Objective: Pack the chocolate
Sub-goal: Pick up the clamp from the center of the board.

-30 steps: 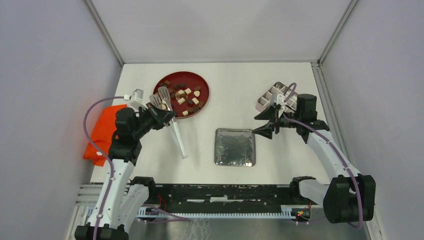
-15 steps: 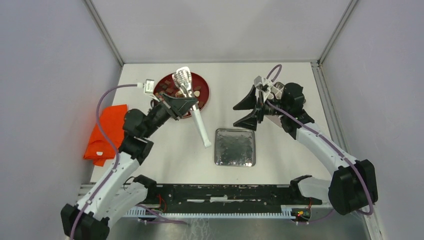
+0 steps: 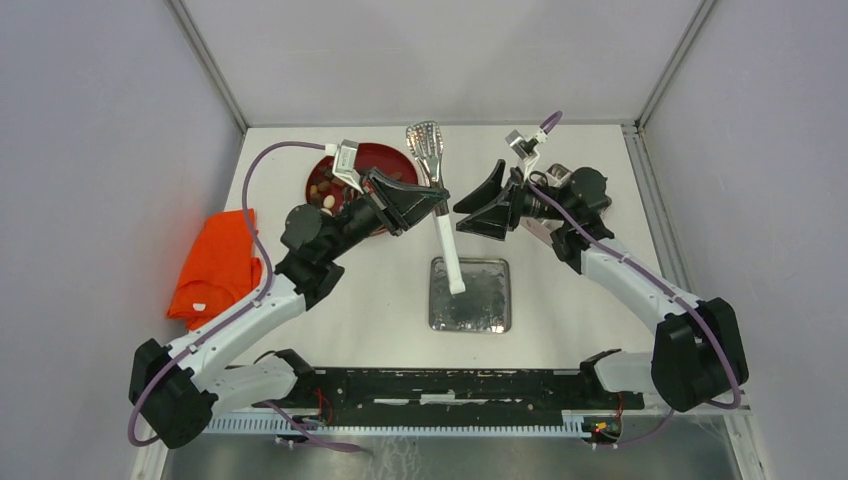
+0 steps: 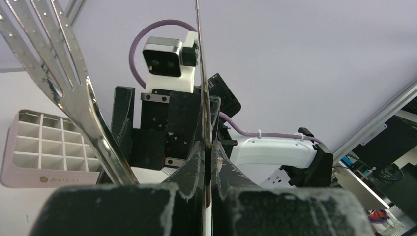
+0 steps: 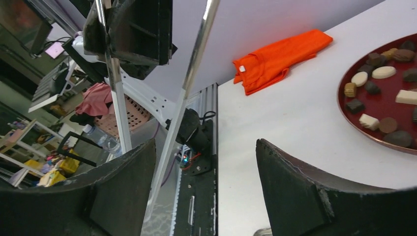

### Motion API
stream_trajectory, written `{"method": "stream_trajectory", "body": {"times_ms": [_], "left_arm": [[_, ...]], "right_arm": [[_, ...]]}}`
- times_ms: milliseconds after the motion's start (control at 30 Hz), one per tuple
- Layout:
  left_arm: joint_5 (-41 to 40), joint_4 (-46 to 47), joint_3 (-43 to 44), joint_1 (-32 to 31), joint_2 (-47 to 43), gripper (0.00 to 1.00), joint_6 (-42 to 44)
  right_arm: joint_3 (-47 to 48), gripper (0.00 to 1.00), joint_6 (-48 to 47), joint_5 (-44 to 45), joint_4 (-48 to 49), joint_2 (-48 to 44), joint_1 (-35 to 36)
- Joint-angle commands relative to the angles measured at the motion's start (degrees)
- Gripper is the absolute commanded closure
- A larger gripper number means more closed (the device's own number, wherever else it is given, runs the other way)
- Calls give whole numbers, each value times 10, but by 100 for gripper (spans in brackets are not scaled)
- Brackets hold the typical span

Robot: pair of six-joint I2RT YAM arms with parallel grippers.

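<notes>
1. The chocolate (image 5: 372, 87) is a scatter of bite-size pieces: dark brown, light brown and cream-white, in oval, round and square shapes.
2. All the pieces I can see lie on a round dark-red plate (image 3: 385, 155). It sits upper left of centre in the top view and at the right edge of my right wrist view. My left arm covers much of it from above.
3. My left gripper (image 3: 425, 203) is clamped on a pair of slotted metal tongs (image 3: 447, 255). It grips them partway along, with the perforated blades pointing to the top of the frame. The white handle end crosses the upper left corner of a square metal tray (image 3: 485, 305) in the top view.
4. My right gripper (image 3: 458, 220) stands with its fingers well apart and nothing between them. It faces the tongs from the right, near them at centre frame.
5. In the left wrist view, a pale box with grid compartments (image 4: 39, 147) sits on the worktop at lower left. Its front edge carries a small brownish mark and lettering, too small to read.
6. An orange cloth (image 3: 215, 265) lies at the left edge of the worktop.
</notes>
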Motion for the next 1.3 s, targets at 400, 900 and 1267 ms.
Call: {"method": "stream_trajectory", "body": {"times_ms": [400,900,1267], "left_arm": [[-17,84,34,-34,36,98,24],[-24,-124,35,-37,-52,42,155],[-106,-226,-52,-37,-192,30,261]], "right_arm": [[42,47,81,20,70,41,64],[27,100,71,-16,66,17,64],[43,100,-58,-41,-39,6,65]]}}
